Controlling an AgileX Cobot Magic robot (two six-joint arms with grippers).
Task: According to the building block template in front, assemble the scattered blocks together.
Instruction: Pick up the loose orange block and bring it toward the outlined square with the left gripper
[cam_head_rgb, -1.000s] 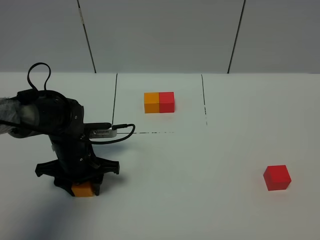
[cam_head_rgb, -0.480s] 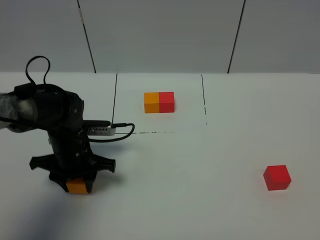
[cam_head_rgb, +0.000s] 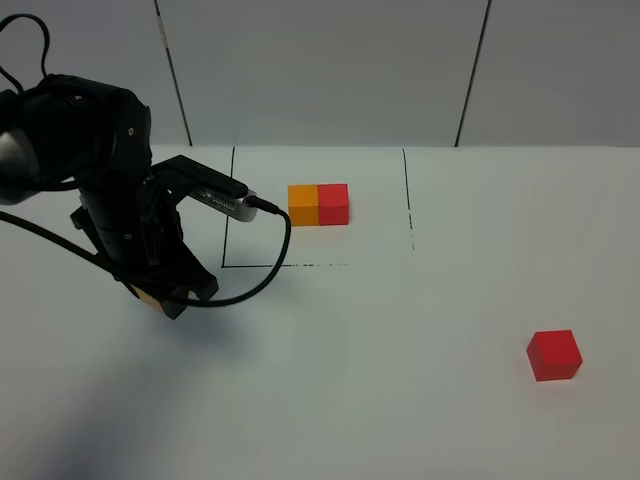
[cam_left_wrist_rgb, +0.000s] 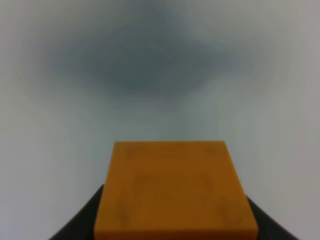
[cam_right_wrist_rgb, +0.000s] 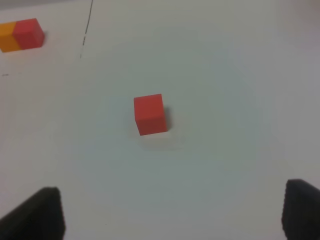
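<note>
The template, a small orange-and-red bar, lies at the back centre of the white table and also shows in the right wrist view. My left gripper is shut on the orange cube and holds it tilted above the table at the left. In the left wrist view the cube fills the space between the dark fingers. The red cube sits alone at the right front. My right gripper is open, hanging apart from the red cube; it is out of the exterior high view.
Thin black lines mark a box on the table around the template. A black cable loops from the left arm over the table. A grey panelled wall stands behind the table's far edge.
My left gripper has lifted the orange cube off the table's front left and carried it up and toward the back, and the wrist has turned. The red cube and the template have not moved.
</note>
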